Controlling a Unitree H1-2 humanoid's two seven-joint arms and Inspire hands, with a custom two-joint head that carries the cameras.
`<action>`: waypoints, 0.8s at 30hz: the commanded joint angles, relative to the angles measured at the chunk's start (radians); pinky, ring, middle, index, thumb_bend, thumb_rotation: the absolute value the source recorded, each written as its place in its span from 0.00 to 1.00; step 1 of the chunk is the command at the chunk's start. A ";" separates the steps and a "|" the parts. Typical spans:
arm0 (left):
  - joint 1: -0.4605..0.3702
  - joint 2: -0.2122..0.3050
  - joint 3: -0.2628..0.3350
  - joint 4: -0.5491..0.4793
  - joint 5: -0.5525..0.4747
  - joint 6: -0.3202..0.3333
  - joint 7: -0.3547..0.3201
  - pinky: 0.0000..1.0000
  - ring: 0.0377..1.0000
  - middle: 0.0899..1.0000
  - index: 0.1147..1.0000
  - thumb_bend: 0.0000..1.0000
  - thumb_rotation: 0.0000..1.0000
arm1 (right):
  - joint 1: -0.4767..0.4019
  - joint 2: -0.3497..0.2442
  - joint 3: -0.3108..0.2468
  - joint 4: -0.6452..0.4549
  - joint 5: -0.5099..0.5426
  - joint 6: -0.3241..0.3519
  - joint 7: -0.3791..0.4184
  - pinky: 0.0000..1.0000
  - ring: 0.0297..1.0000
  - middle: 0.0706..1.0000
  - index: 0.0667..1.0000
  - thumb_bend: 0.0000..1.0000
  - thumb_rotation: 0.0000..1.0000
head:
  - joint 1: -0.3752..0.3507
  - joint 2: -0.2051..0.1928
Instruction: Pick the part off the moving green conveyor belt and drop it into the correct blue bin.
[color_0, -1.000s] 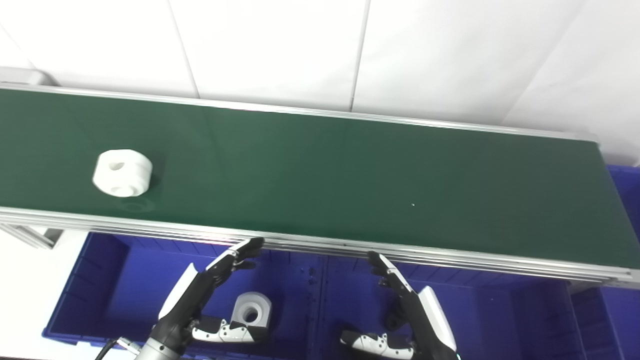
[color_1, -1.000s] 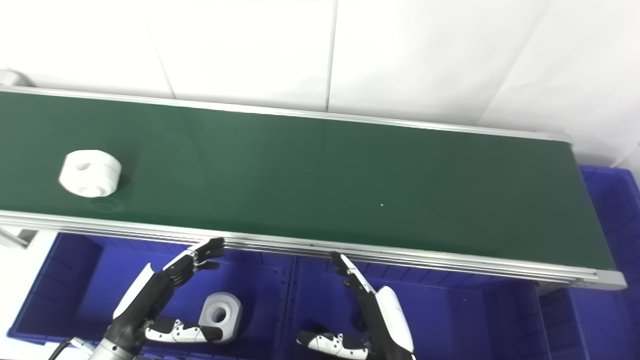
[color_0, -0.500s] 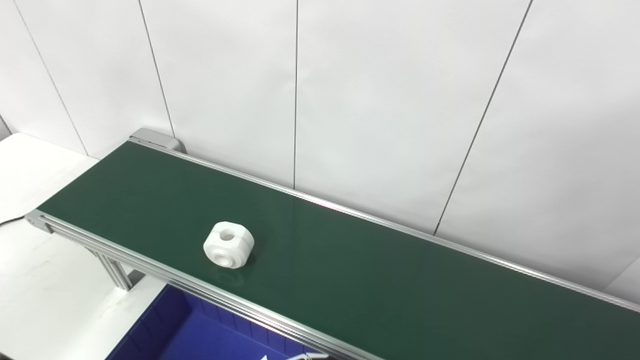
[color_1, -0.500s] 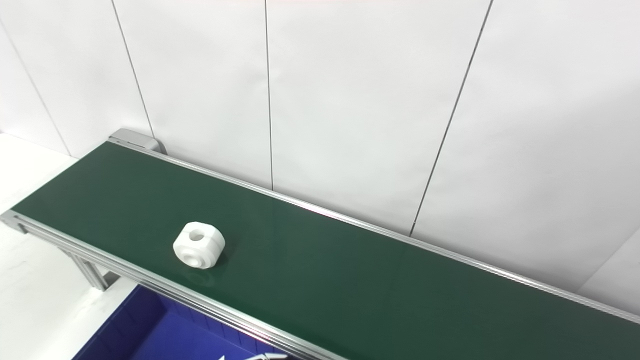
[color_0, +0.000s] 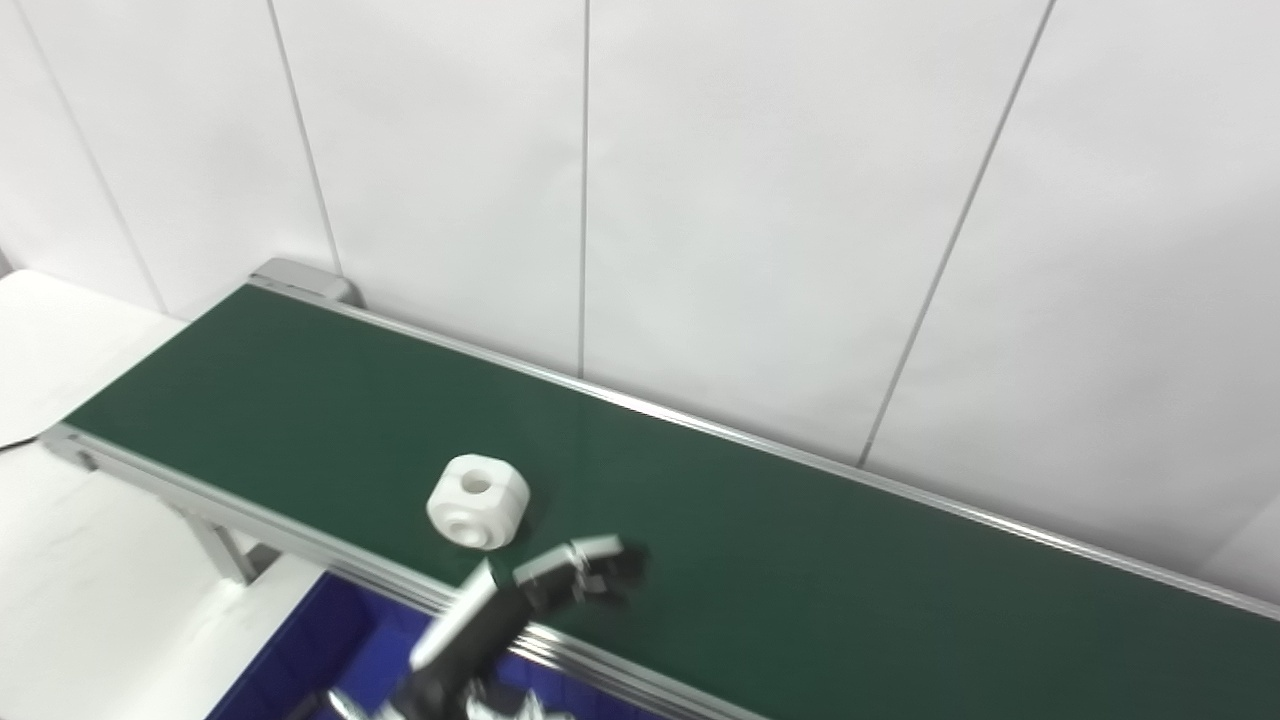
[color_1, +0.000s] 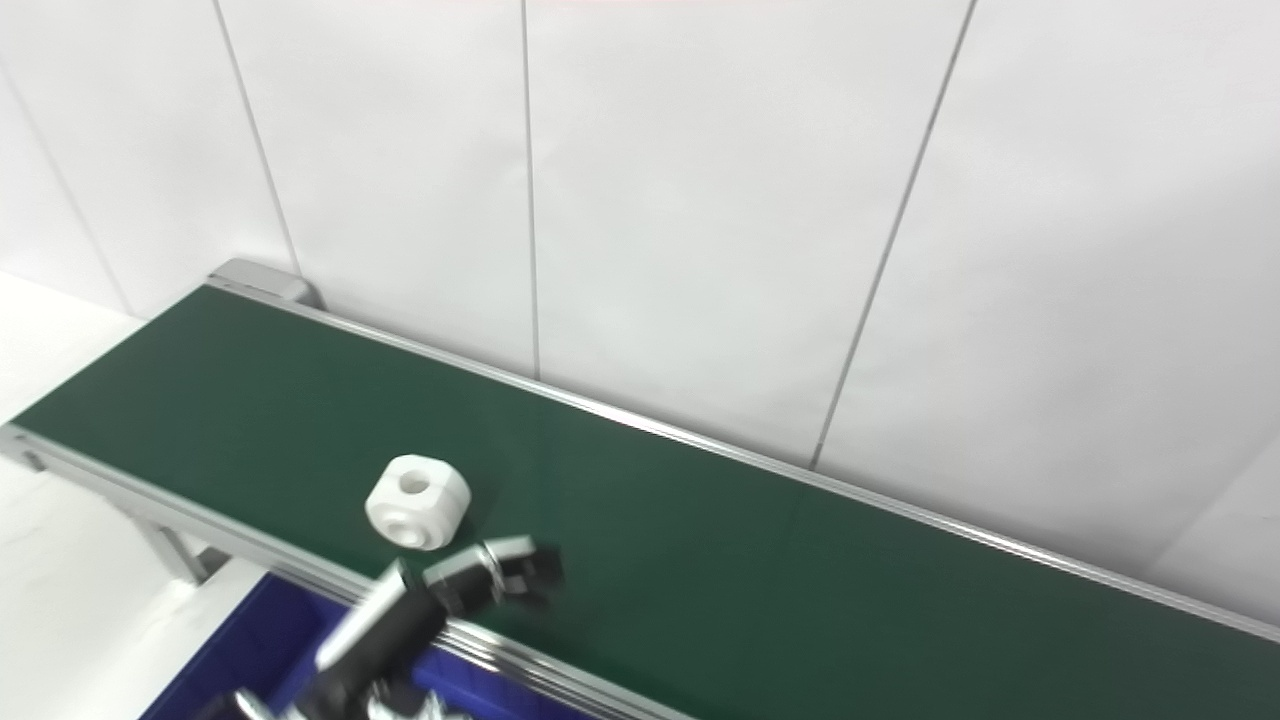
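The white part (color_0: 477, 488) lies on the green conveyor belt (color_0: 800, 560) at ten o'clock from the left robot hand (color_0: 560, 585), just beside it; its grip is too blurred to tell

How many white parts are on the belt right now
1. The part sits near the belt's front edge, just left of the left hand. The bin is mostly out of view, so others may be hidden.
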 joint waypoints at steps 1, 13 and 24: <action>-0.036 0.022 0.032 -0.041 0.038 -0.032 0.005 0.74 0.83 0.86 0.84 0.93 0.29 | -0.014 -0.006 -0.003 0.001 0.021 -0.083 -0.017 0.77 0.86 0.90 0.93 0.81 0.27 | -0.010 0.003; -0.219 0.078 0.121 -0.105 0.211 0.212 -0.036 0.91 0.95 0.96 0.95 0.77 0.32 | -0.020 -0.014 -0.008 -0.042 0.058 -0.089 0.011 0.76 0.84 0.87 0.90 0.81 0.32 | -0.139 0.114; -0.361 0.156 0.093 0.032 0.294 0.311 -0.110 0.93 0.99 1.00 0.97 0.83 0.18 | -0.012 -0.004 -0.003 -0.108 0.132 -0.060 0.056 0.85 0.89 0.90 0.92 0.85 0.47 | -0.108 0.202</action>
